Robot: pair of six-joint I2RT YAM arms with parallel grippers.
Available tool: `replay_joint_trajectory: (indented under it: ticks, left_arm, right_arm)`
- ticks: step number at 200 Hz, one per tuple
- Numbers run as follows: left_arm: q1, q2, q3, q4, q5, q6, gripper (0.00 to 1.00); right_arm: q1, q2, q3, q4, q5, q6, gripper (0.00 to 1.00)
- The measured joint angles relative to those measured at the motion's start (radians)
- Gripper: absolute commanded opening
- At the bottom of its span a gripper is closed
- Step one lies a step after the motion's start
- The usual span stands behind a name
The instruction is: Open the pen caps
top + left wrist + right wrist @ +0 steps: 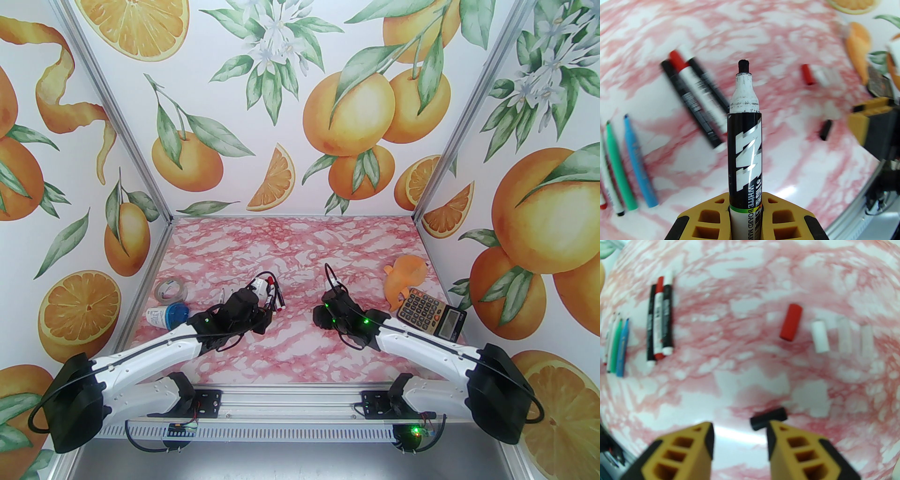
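Left wrist view: the left gripper (pixel 745 211) is clamped on a black whiteboard marker (pixel 744 150) that stands up between its yellow fingers, uncapped, with a white collar and a black nib. On the pink-marbled tabletop (pixel 764 35) lies a trio of black and red markers (pixel 693 100), side by side. Left of the trio are thin green and blue felt pens (pixel 630 164). Right of it are a red plastic cap (pixel 808 74) and, nearer, a small black cap (pixel 826 130).

Right wrist view: the right gripper (pixel 740 427) has its jaws parted with nothing between them. The black cap lies on the table right at its right fingertip. A white cap (pixel 819 336) and two pale caps (pixel 855 338) sit beyond the red cap, well right of the trio.

Top view: a grey tape roll (pixel 169 289) lies left of the trio, and a yellow-edged calculator (pixel 431 315) far to its right.
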Motion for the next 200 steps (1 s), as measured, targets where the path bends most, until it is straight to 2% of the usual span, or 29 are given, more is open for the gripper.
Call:
replay_joint_trajectory:
  ticks: [39,55,76,106,121,149,200]
  left_arm:
    - [0.001,0.105,0.023,-0.043,-0.105,-0.086,0.00]
    - [0.003,0.145,0.030,-0.049,-0.138,-0.118,0.00]
    - [0.003,0.207,0.054,-0.052,-0.177,-0.148,0.00]
    - [0.003,0.278,0.085,-0.050,-0.228,-0.176,0.00]
    - [0.004,0.303,0.096,-0.048,-0.254,-0.183,0.00]
    - [0.015,0.348,0.114,-0.045,-0.275,-0.186,0.00]
    - [0.046,0.407,0.132,-0.032,-0.275,-0.178,0.00]
  right_arm:
    - [0.000,-0.024,-0.032,0.030,-0.086,-0.026,0.57]
    - [0.000,-0.047,-0.048,0.043,-0.118,-0.041,0.66]
    - [0.000,-0.077,-0.074,0.085,-0.192,-0.061,0.85]
    - [0.000,-0.145,-0.130,0.163,-0.284,-0.061,0.96]
    - [0.005,-0.172,-0.137,0.180,-0.299,-0.058,1.00]
    - [0.025,-0.206,-0.137,0.213,-0.298,-0.059,1.00]
    - [0.081,-0.223,-0.144,0.239,-0.222,-0.045,1.00]
